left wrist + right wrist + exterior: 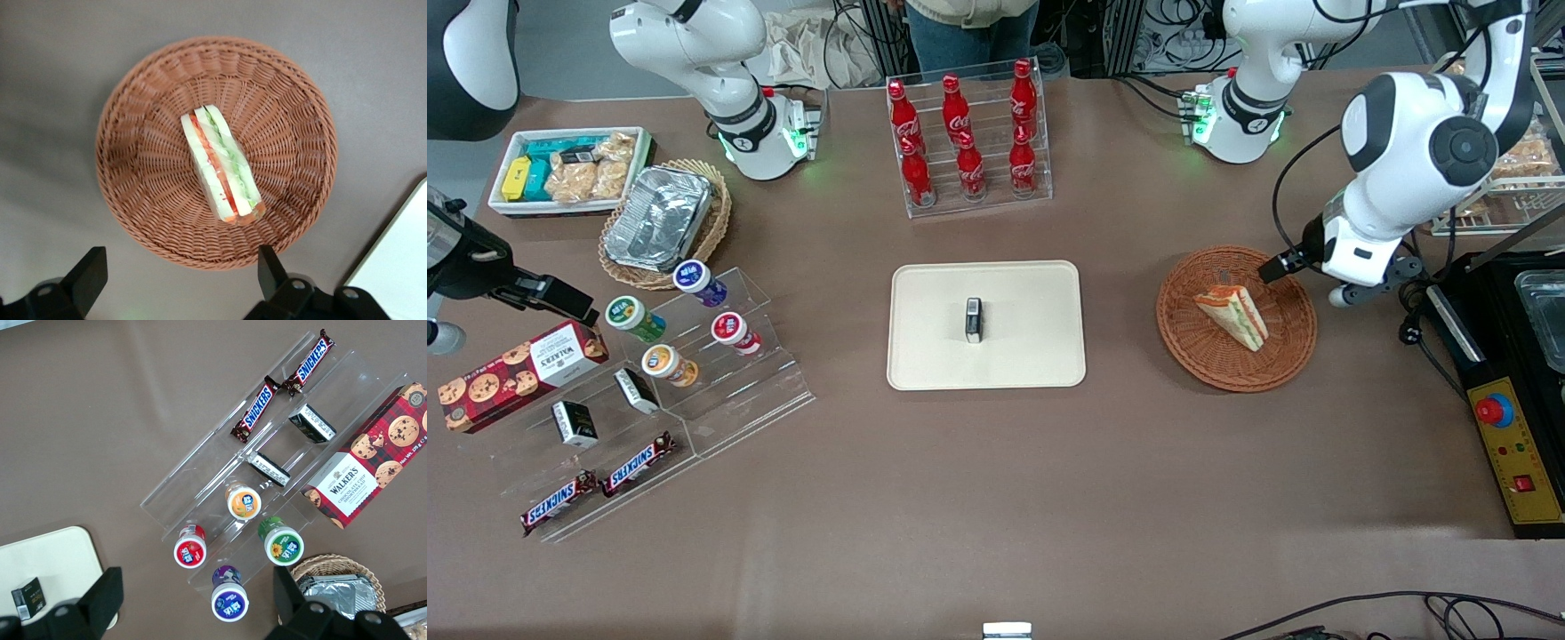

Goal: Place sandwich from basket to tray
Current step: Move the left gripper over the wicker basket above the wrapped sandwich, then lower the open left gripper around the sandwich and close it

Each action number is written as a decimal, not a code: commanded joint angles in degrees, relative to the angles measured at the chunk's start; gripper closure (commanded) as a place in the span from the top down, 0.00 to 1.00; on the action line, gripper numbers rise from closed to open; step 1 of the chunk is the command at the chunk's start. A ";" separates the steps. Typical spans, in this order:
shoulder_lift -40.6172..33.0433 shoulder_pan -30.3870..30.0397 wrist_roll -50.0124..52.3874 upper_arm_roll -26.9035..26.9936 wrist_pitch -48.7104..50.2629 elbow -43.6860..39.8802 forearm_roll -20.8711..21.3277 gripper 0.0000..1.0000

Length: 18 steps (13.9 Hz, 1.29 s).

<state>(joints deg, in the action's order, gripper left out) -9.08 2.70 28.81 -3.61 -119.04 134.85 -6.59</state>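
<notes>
The sandwich point(1232, 313) point(220, 163), a pale bread wedge with red, orange and green layers, lies on its side in the middle of the reddish-brown wicker basket point(1183, 347) point(133, 200). My left gripper point(1352, 289) point(180, 273) hovers open and empty above the basket. Its dark fingertips point(90, 270) are spread wide and touch nothing. The cream tray point(934, 347) point(400, 260) point(47, 567) lies at the table's middle, toward the parked arm from the basket. A small black box point(974, 320) stands on it.
A rack of red cola bottles point(967, 138) stands farther from the front camera than the tray. A black control box with a red button point(1507, 427) lies at the working arm's end. An acrylic stand with cups point(685, 356), a cookie box point(516, 373) and a foil-lined tan basket point(663, 222) sit at the parked arm's end.
</notes>
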 commanded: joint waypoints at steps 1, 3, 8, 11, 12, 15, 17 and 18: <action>1.61 0.11 1.60 0.01 -3.11 0.59 -3.50 1.00; 2.49 0.11 2.48 0.01 -5.75 1.38 -4.74 1.00; 4.33 0.29 5.82 -0.08 -14.79 6.90 -4.75 1.00; 5.03 0.29 6.44 -0.17 -17.45 8.50 -4.75 1.00; 6.00 0.37 7.48 -0.60 -17.89 8.07 -4.75 1.00; 8.55 0.29 11.88 -2.27 -20.97 6.75 -4.57 1.00; 9.08 0.29 13.11 -3.06 -20.97 6.31 -4.57 1.00; 9.34 0.29 13.38 -3.15 -21.32 6.22 -4.57 1.00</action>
<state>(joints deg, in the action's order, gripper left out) -1.06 2.76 40.49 -6.39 -139.61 142.23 -10.43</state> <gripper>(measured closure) 0.000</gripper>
